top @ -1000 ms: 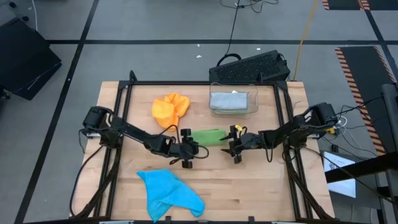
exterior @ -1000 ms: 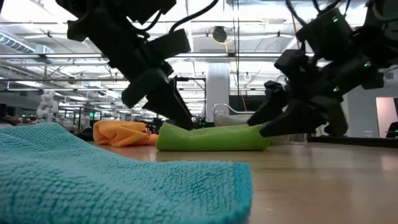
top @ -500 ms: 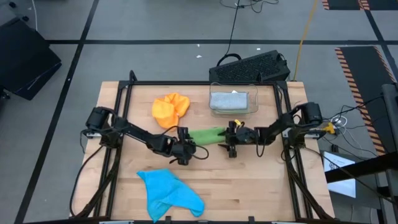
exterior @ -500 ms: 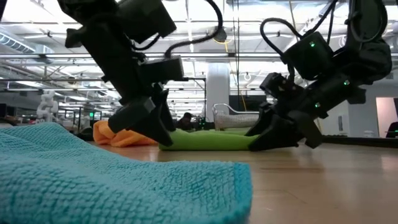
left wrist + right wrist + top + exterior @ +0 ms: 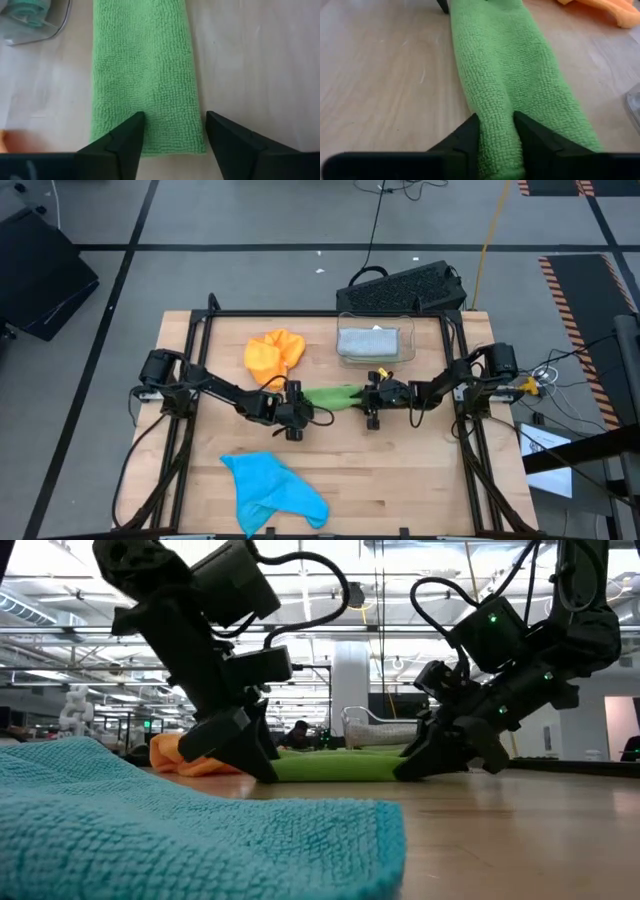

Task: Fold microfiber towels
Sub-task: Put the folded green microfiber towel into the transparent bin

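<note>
A bright green towel (image 5: 332, 396), folded into a long strip, lies flat on the table's middle. My left gripper (image 5: 174, 117) stands open at the strip's left end (image 5: 150, 145), low at the table, one finger over the cloth and one just past its edge. My right gripper (image 5: 495, 120) is shut on the strip's right end. An orange towel (image 5: 273, 355) lies crumpled at the far left. A blue one (image 5: 272, 490) lies spread near the front edge. My left gripper's fingers (image 5: 131, 131) stand over the green towel's left end; I cannot tell whether they touch it. My right gripper pinches a raised ridge of cloth (image 5: 495, 107) at the towel's right end between its two fingers. It takes only part of the strip's width; the layers cannot be counted. The fingers come slanting down from the table's right, along the strip. The towel lies on the table.
A clear plastic bin (image 5: 343, 358) holding a grey towel (image 5: 375, 340) stands at the far edge, just behind my right gripper. A black keyboard-like object (image 5: 405, 288) sits beyond the table. Bare wood lies at the near right.
Both grippers have come down to the table at the green towel's two ends, my right one also moving toward the table's left. The towel, bulging higher a second ago, now lies flatter and stretched out between them.
</note>
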